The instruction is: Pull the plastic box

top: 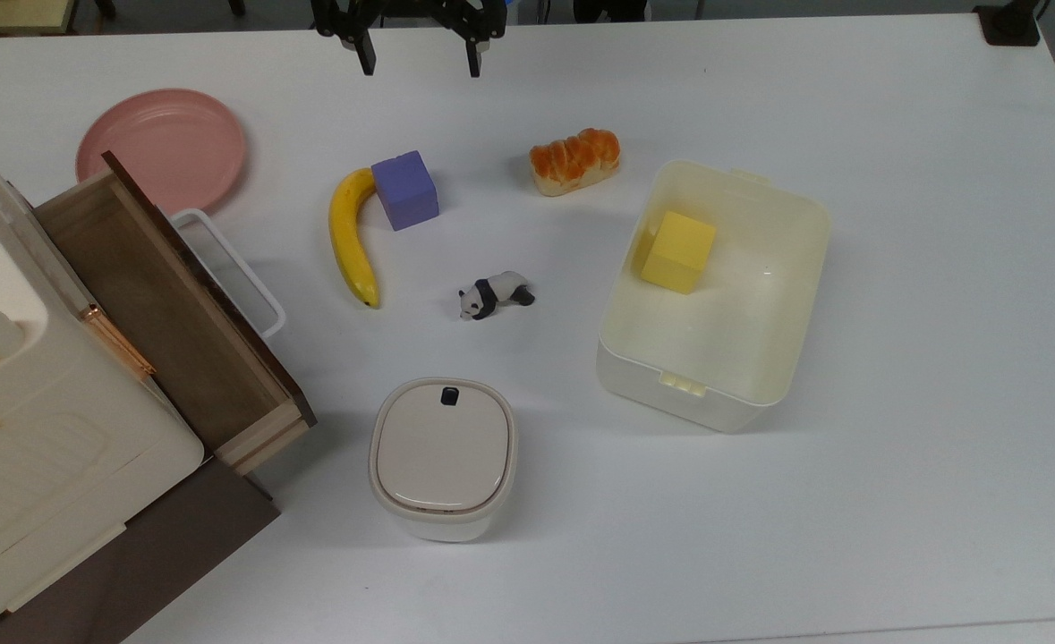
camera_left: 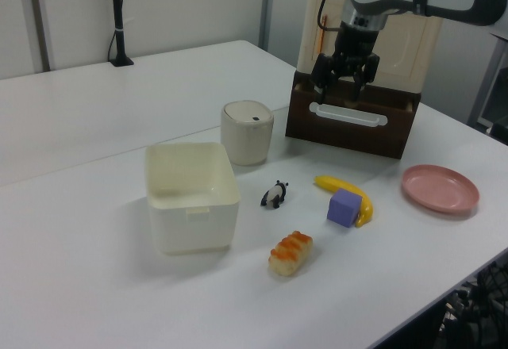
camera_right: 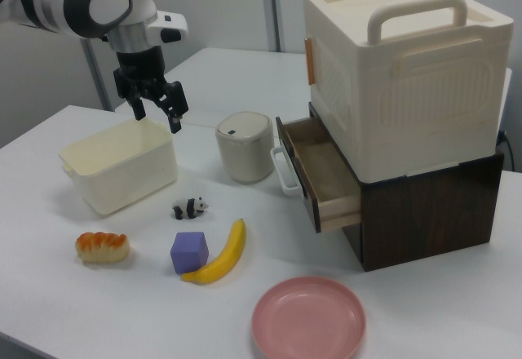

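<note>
The hand [top: 418, 55] hangs above the table [top: 921, 268] at the 12 o'clock edge of the top view, its two fingers spread wide with nothing between them. The plastic box [top: 791, 358] sits well apart from it, at about 3 o'clock from the picture's centre in the top view, standing open with a yellow cube [top: 676, 252] inside near its 11 o'clock corner. In the right view the hand [camera_right: 157, 113] appears just above the box's far rim [camera_right: 86, 148], but the top view places it clearly off to one side, so no contact is made.

Judging from this, the reach has not yet begun, and several things lie on or near the way. The bread roll [top: 575, 160] lies close to the box's 10 o'clock corner, and a low sweep across from the hand's place could knock it. The purple cube [top: 405, 190], banana [top: 351, 234] and panda figure [top: 495, 295] sit further toward 9 o'clock and look safer.

The box wall seems thin and smooth: a pinch on the rim may slip, or tip the near side up instead of sliding the box, which would send the yellow cube tumbling. Pulling toward 9 o'clock could also push the box into the panda figure or the lidded container [top: 442, 456]
</note>
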Robot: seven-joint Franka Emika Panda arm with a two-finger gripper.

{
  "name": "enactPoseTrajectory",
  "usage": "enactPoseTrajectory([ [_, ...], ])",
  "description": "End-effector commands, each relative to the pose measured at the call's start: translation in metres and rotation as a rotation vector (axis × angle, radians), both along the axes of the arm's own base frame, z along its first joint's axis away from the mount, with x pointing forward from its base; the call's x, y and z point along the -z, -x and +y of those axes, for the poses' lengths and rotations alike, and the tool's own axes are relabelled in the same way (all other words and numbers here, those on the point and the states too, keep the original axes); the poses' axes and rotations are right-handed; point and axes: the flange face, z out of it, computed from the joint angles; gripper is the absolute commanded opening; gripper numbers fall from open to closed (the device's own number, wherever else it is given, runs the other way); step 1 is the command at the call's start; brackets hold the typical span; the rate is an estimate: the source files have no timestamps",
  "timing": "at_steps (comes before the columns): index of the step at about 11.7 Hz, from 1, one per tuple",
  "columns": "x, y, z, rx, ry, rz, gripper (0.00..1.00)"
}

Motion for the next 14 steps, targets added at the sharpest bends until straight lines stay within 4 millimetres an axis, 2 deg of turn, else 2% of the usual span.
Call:
enactPoseTrajectory([
  [1, -0.004, 0.008, 0.009, -0.147, -0.013, 0.001, 1.00],
  [10, -0.002, 0.004, 0.004, -0.485, 0.013, -0.032, 1.00],
  [13, 0.000, 0.003, 0.002, -0.669, 0.038, -0.040, 1.00],
  [14, 0.008, -0.002, 0.006, -0.739, 0.038, -0.030, 1.00],
])
